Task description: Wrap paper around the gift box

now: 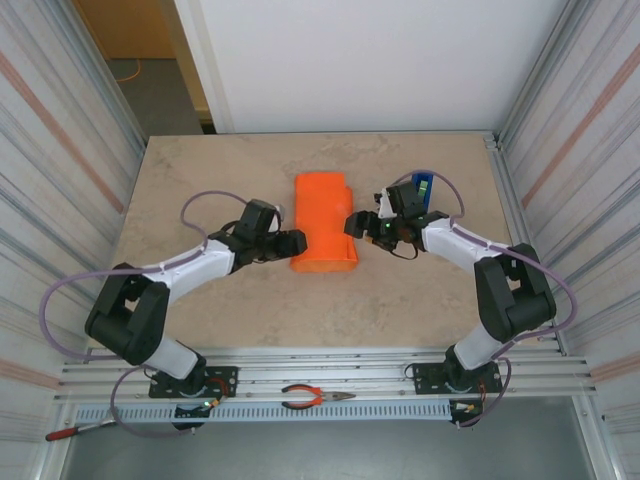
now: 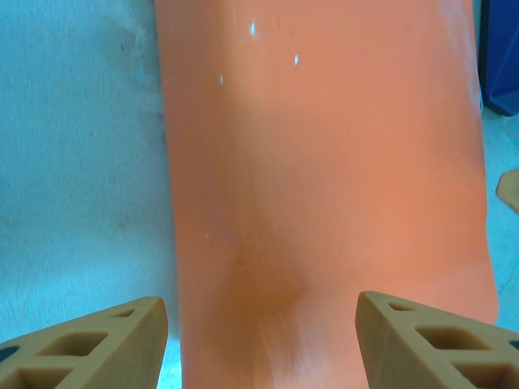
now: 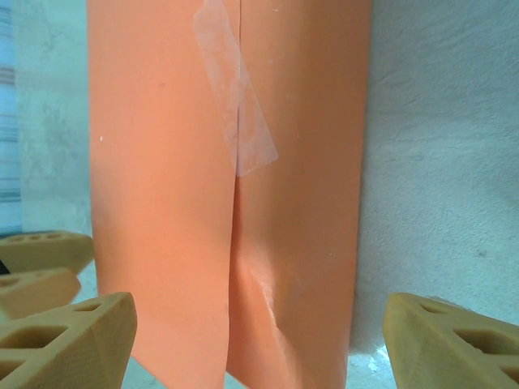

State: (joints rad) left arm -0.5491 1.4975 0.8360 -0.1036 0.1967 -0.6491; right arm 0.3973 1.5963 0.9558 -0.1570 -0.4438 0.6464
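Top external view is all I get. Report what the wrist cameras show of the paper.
Observer: In the right wrist view two edges of the paper meet in a seam, with a strip of clear tape across it.
Operator: Now describe the left side.
Observer: In the left wrist view the paper is one unbroken face, dented low down.
Operator: Give me the jaws.
Observer: Both pairs of jaws stand open, holding nothing.
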